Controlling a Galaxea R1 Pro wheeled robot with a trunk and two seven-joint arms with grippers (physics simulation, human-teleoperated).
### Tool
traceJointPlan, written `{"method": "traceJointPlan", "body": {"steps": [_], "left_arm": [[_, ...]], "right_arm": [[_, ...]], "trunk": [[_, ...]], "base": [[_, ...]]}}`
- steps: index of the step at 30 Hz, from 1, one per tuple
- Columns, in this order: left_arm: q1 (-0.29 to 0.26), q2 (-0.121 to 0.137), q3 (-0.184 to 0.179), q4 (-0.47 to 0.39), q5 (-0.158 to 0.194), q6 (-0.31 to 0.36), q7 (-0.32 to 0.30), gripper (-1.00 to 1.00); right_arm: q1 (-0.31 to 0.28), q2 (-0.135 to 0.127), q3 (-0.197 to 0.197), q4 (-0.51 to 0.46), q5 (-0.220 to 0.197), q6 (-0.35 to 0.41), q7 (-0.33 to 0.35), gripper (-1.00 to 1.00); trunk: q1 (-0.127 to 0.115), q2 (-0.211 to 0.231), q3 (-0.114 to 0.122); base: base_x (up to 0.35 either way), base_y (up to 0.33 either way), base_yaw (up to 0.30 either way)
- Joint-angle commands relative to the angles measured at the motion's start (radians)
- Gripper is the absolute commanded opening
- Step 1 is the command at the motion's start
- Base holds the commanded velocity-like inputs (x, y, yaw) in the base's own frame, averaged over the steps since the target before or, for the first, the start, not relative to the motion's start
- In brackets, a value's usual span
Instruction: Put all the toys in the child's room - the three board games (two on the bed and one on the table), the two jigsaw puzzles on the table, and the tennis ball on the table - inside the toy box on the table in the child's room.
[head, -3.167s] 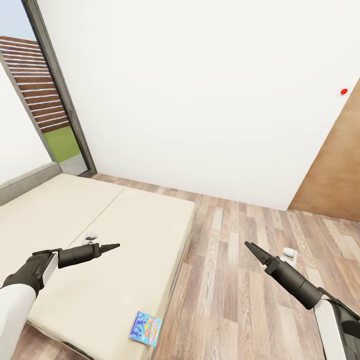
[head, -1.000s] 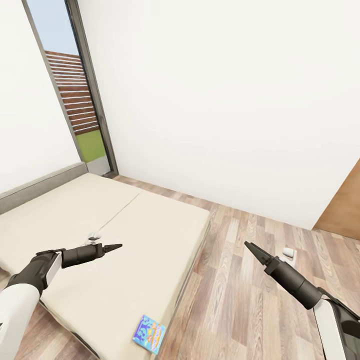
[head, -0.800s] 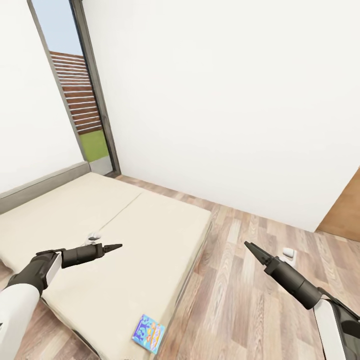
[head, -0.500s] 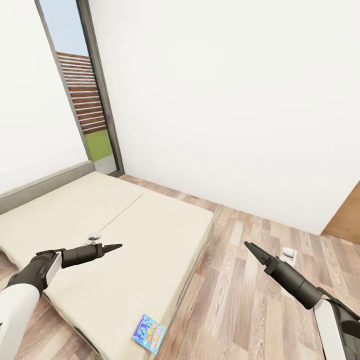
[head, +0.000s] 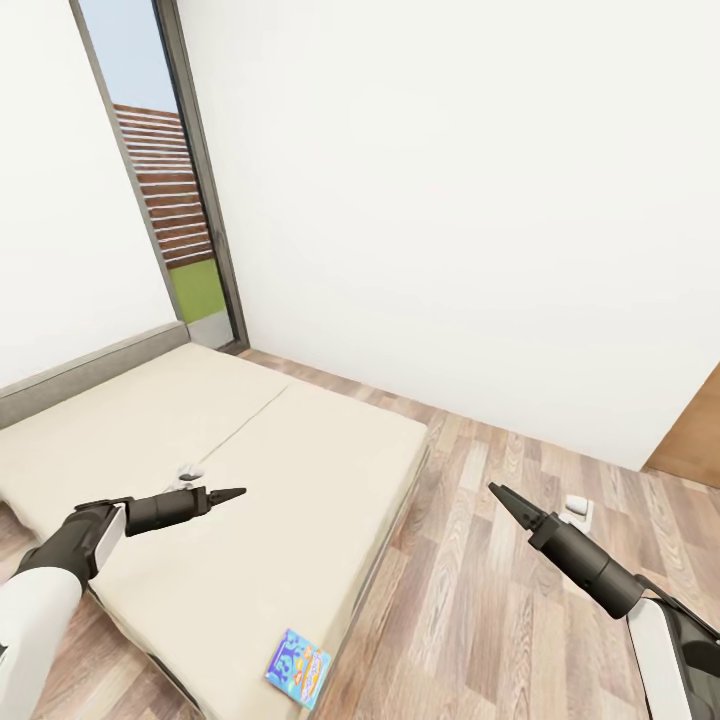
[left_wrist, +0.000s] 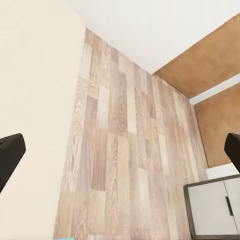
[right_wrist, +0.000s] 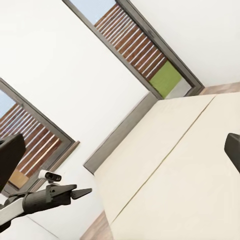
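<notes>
A bedroom with wood-plank floor (head: 480, 600) and plain white walls surrounds the robot. Nearest, at the bed's (head: 250, 470) front corner by the floor, a blue board game (head: 298, 667) with a busy printed cover lies flat on the cream mattress, just at its edge. The left gripper (head: 228, 493) hovers above the mattress, well apart from the game, its dark fingers drawn to a point in the head view; in the left wrist view its two fingertips (left_wrist: 10, 152) sit at opposite sides of the picture, spread wide with nothing between them. The right gripper (head: 500, 495) hangs over the floor beside the bed, also tapering to a point in the head view, while the right wrist view shows its fingertips (right_wrist: 10, 155) far apart and empty. A small white camera is mounted on the left arm just behind the gripper. Another small white camera is mounted on the right arm near the gripper. Farther back, a grey headboard edge (head: 90, 365) borders the bed, and a tall dark-framed window (head: 165, 180) shows slatted fencing and grass.
</notes>
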Motion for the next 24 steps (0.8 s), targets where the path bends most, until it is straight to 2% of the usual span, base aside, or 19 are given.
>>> {"method": "traceJointPlan", "body": {"steps": [1,19,24], "left_arm": [[-0.001,-0.002,0.004,0.000,-0.002,0.010,-0.004,1.00],[-0.001,-0.007,0.004,0.000,-0.002,0.010,-0.004,1.00],[-0.001,-0.008,0.004,0.000,-0.002,0.010,-0.003,1.00]], "right_arm": [[-0.001,0.000,-0.001,0.000,-0.005,0.007,0.001,1.00],[-0.001,0.000,0.004,0.000,-0.005,0.006,-0.004,1.00],[-0.001,0.000,0.004,0.000,-0.005,0.005,-0.004,1.00]], "trunk": [[0.001,-0.002,-0.002],[0.001,-0.002,-0.002],[0.001,-0.002,-0.002]], "base": [[0.059,0.000,0.000],[0.013,0.000,0.000],[0.127,0.000,0.000]]}}
